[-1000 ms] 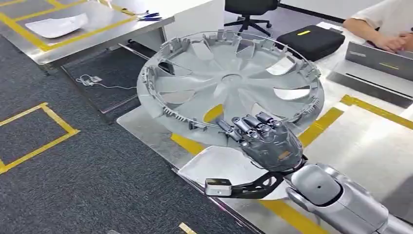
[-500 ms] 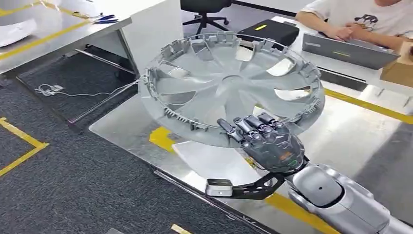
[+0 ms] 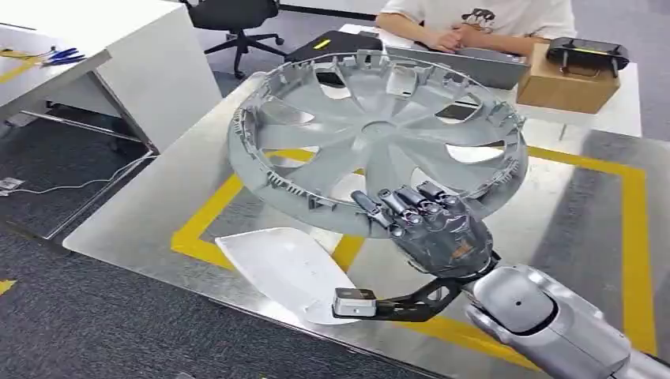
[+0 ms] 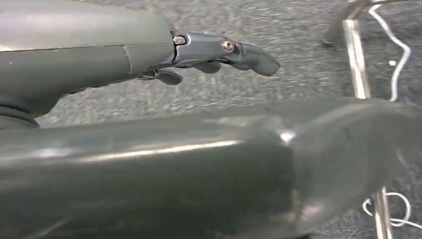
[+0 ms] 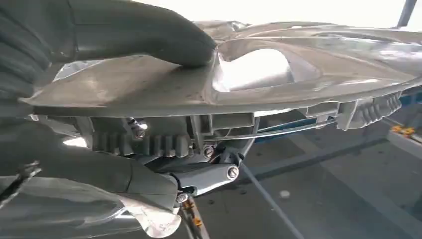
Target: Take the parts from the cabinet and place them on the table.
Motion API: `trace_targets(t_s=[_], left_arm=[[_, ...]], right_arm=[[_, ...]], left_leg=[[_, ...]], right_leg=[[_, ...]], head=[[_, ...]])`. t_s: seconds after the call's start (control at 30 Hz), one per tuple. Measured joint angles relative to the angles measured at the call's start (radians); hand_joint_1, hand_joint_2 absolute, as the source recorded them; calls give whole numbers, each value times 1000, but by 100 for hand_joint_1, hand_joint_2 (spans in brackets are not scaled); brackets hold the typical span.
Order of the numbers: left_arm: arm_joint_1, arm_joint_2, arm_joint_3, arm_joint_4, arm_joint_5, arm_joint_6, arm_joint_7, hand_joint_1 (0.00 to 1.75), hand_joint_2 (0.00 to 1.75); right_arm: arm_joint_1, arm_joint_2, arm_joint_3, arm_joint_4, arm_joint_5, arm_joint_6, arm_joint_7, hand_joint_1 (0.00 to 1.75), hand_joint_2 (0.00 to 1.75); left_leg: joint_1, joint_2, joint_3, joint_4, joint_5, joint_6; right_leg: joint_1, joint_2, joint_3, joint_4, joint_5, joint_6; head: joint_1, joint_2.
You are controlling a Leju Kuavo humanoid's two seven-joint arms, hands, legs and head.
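Note:
A large grey wheel cover [image 3: 371, 142] with several spokes hangs tilted above the metal table [image 3: 150, 209]. My right hand [image 3: 430, 229] grips its near rim. In the right wrist view the thumb [image 5: 149, 35] presses on the cover's face [image 5: 278, 74] and the fingers [image 5: 199, 177] hook under the ribbed rim. A flat white part [image 3: 284, 268] lies on the table near its front edge, just left of my right wrist. My left hand [image 4: 149, 55] hangs over dark carpet with fingers stretched out, holding nothing.
A yellow tape rectangle [image 3: 636, 237] marks the tabletop. At the far side a person [image 3: 474, 20] sits behind a grey laptop [image 3: 466, 63]; a cardboard box [image 3: 565, 83] and a black case [image 3: 332, 43] stand there. A white desk [image 3: 118, 71] stands at the left.
The whole picture has shifted as the camera turned: the taped table now lies squarely under the wheel cover. My right hand keeps the same grip on the rim.

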Motion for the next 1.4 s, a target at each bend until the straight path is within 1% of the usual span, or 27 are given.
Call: trace_targets(t_s=[0.03, 0.07, 0.13, 0.17, 0.2, 0.23, 0.3, 0.33, 0.37, 0.4, 0.47, 0.5, 0.53, 0.63, 0.67, 0.7, 0.73, 0.77, 0.83, 0.87, 0.9, 0.93, 1.0, 1.03, 1.07, 1.1, 1.4], left_arm=[[3, 0, 0, -1, 0, 0, 2, 0, 0], [2, 0, 0, -3, 0, 0, 3, 0, 0], [1, 3, 0, -6, 0, 0, 6, 0, 0], [0, 2, 0, -10, -1, 0, 6, 0, 0], [-1, 2, 0, -11, -1, 0, 6, 0, 0], [0, 2, 1, -15, -1, 0, 6, 0, 0], [4, 1, 1, -15, -1, 0, 8, 0, 0], [5, 1, 1, -15, -1, 0, 9, 0, 0], [6, 1, 0, -15, -1, 0, 10, 0, 0], [5, 1, 1, -15, -1, 0, 10, 0, 0], [3, -1, 1, -17, -1, 0, 11, 0, 0], [3, 0, 1, -18, -1, 0, 12, 0, 0], [4, 0, 1, -18, 0, 0, 12, 0, 0], [3, 1, 1, -19, 0, 0, 14, 0, 0], [3, 1, 0, -21, 0, 0, 14, 0, 0], [1, 1, 0, -23, -1, 0, 15, 0, 0], [2, 0, 0, -26, -1, 0, 15, 0, 0], [4, 1, 0, -26, 0, 0, 18, 0, 0], [9, 2, 0, -26, 0, 0, 21, 0, 0], [11, 1, -1, -26, 0, 0, 23, 0, 0], [11, 0, -2, -27, 0, 0, 24, 0, 0], [9, 1, -2, -27, 0, 0, 24, 0, 0], [9, 2, -2, -27, 0, 0, 26, 0, 0], [7, 5, -2, -27, 0, 0, 27, 0, 0], [8, 5, -2, -30, -1, 0, 28, 0, 0], [9, 5, -2, -31, 0, 0, 30, 0, 0], [16, 9, -2, -47, -14, 0, 51, 0, 0]], right_arm=[[-2, 0, 0, 0, 0, 1, 0, 175, 175], [-2, 0, -1, -1, -1, 2, 0, 175, 175], [0, 0, -1, -1, -3, 4, 0, 175, 175], [1, 0, -1, -1, -5, 5, -1, 175, 175], [0, 0, -2, -1, -7, 6, 0, 175, 175], [-1, 0, -1, -1, -7, 8, -1, 175, 175], [0, 0, -1, -1, -8, 11, -1, 175, 175], [0, 0, 1, -1, -9, 13, -1, 175, 175], [0, 0, 2, -1, -9, 14, -1, 175, 175], [0, 0, 2, -1, -11, 16, -1, 175, 175], [-1, 0, 0, -1, -16, 18, -1, 175, 175], [-1, 0, 0, -2, -18, 20, -1, 175, 175], [-3, 0, 0, -2, -19, 21, -1, 175, 175], [-2, -1, 0, -3, -21, 21, -1, 175, 175], [-3, -1, -1, -3, -21, 21, -1, 175, 175], [-3, -1, -1, -7, -23, 22, -1, 175, 175], [-4, -1, -1, -7, -24, 26, -1, 175, 175], [-4, 0, 0, -7, -26, 27, -1, 175, 175], [-4, 0, 2, -8, -53, 36, -8, 175, 175], [-4, 0, 3, -8, -65, 38, -10, 175, 175], [-3, 0, 4, -8, -79, 38, -11, 175, 175], [-3, 0, 4, -8, -87, 38, -13, 175, 175], [-2, 0, 4, -9, -89, 37, -18, 175, 175], [-3, 0, 4, -9, -86, 37, -19, 175, 175], [-3, 0, 3, -9, -82, 37, -20, 175, 175], [-3, 0, 3, -9, -79, 36, -21, 175, 175], [-4, 0, 4, -10, -77, 46, -23, 175, 175]], left_leg=[[5, -8, 6, -20, -4, 0], [1, 2, 8, -23, -9, -3], [-4, 19, 9, -27, -7, 0], [5, 34, 11, -39, 0, 7], [5, 48, 13, -41, 1, 11], [4, 57, 13, -41, 1, 15], [3, 88, 12, -40, 0, 16], [3, 102, 12, -39, -1, 16], [3, 115, 13, -39, -2, 16], [3, 127, 14, -39, -3, 15], [4, 150, 18, -38, -8, 8], [1, 158, 22, -37, -11, 3], [-8, 168, 19, -32, -16, -4], [-10, 201, 28, -36, -15, -11], [-7, 208, 31, -35, -21, -19], [-3, 158, 29, -20, -39, -27], [2, 113, 10, 25, -72, -28], [1, 93, -25, 106, -117, -29], [0, 86, -98, 263, -176, -30], [0, 86, -113, 288, -171, -27], [0, 85, -104, 262, -141, -24], [-1, 84, -80, 201, -97, -19], [-3, 73, -4, 23, -5, -5], [-6, 59, 10, -12, -11, 2], [-6, 61, 12, -28, -11, -1], [-4, 62, 8, -31, -7, -17], [-12, 58, 5, -30, -4, -7]], right_leg=[[4, 14, -6, 5, 1, 6], [-2, 25, -15, 4, 6, 13], [-8, 46, -20, -3, 13, 27], [-6, 39, -27, 2, 7, 31], [1, -26, -42, 23, -13, 36], [1, -67, -67, 80, -50, 41], [-3, -89, -146, 249, -123, 48], [-6, -90, -172, 304, -137, 52], [-7, -93, -175, 311, -127, 55], [-9, -96, -155, 275, -98, 56], [-8, -123, -56, 92, -13, 53], [-3, -182, -15, 11, -6, 50], [8, -198, 0, -1, -14, 40], [8, -155, -10, 3, -10, 25], [3, -140, -8, -1, -4, 17], [-1, -130, -7, -3, -1, 11], [-2, -120, -7, -3, 0, 6], [-1, -109, -7, -3, 0, 0], [2, -79, -7, -3, 1, -2], [4, -74, -7, -2, 1, -4], [5, -62, -5, -2, 0, -5], [6, -54, -4, -1, 0, -5], [7, -41, -1, -1, 0, -4], [13, -38, -4, 3, -1, 0], [11, -33, -10, 4, 0, 4], [12, -35, -14, 7, -2, 0], [3, -39, -13, -3, 6, 13]], head=[[1, 0], [-3, 0], [-2, 0], [-1, 0], [2, 0], [10, 0], [9, 0], [10, 0], [10, 0], [10, 0], [11, 0], [11, 0], [12, 0], [10, 0], [10, 0], [8, 0], [4, 0], [3, 0], [2, 0], [2, 0], [2, 0], [2, 0], [2, 0], [3, 0], [2, 0], [5, 0], [3, 0]])
